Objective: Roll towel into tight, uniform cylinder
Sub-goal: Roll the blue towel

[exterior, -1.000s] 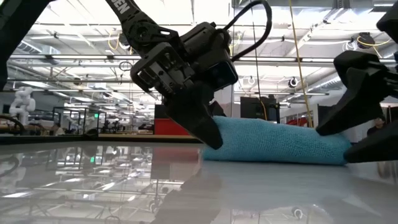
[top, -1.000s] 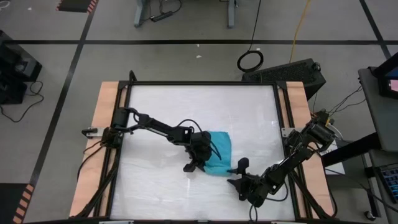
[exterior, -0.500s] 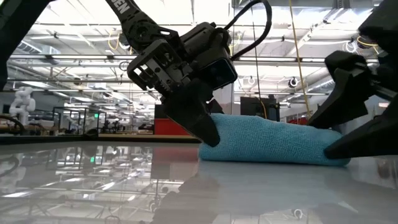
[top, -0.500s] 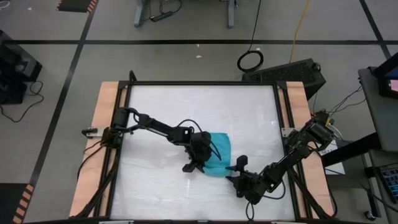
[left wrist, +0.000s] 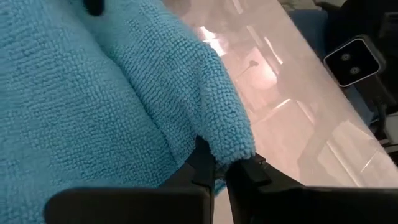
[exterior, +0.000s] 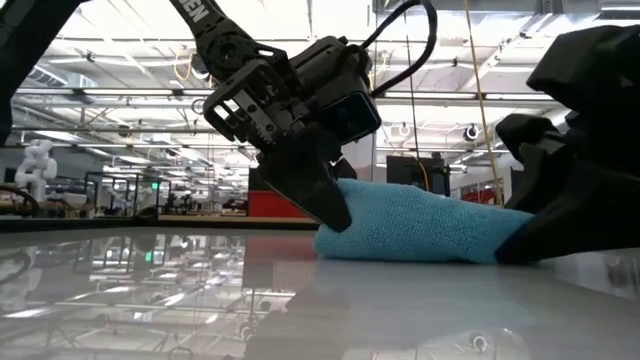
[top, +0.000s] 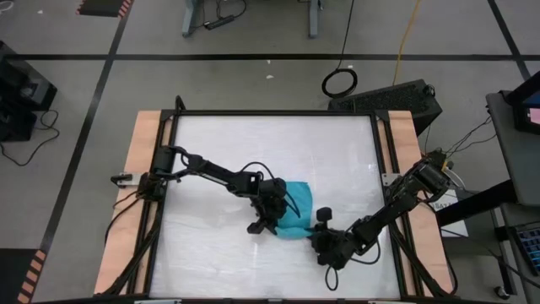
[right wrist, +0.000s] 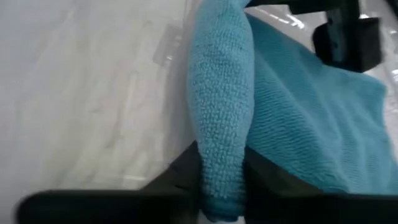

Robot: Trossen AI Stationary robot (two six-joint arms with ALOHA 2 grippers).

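Both grippers pinching the roll's ends

On the white tabletop (top: 219,152), just toward 5 o'clock of centre, the turquoise towel (top: 295,211) lies partly rolled. The left gripper (top: 268,221) holds its 9 o'clock end, fingers pressed together on a cloth edge; the right gripper (top: 319,231) pinches the rolled fold at the 4 o'clock end. Likely risk: both grips look shallow, so uneven pulling could slip a corner free, leaving a loose, cone-shaped roll rather than a tight cylinder.
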